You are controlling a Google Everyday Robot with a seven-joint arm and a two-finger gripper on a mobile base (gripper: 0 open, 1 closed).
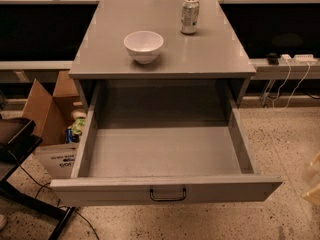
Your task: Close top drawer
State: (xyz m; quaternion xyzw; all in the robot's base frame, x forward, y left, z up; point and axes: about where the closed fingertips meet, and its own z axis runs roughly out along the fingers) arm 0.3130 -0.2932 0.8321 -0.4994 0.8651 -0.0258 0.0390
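The top drawer is pulled far out of the grey cabinet. It is wide, deep and empty inside, and its flat front panel carries a small dark loop handle at its centre. The gripper is mostly out of view. Only a pale sliver of the arm shows at the right edge, to the right of the drawer front and apart from it.
A white bowl and a drink can stand on the cabinet top. An open cardboard box with items sits on the floor to the left, with a black stand in front of it. Cables and a power strip lie at the back right.
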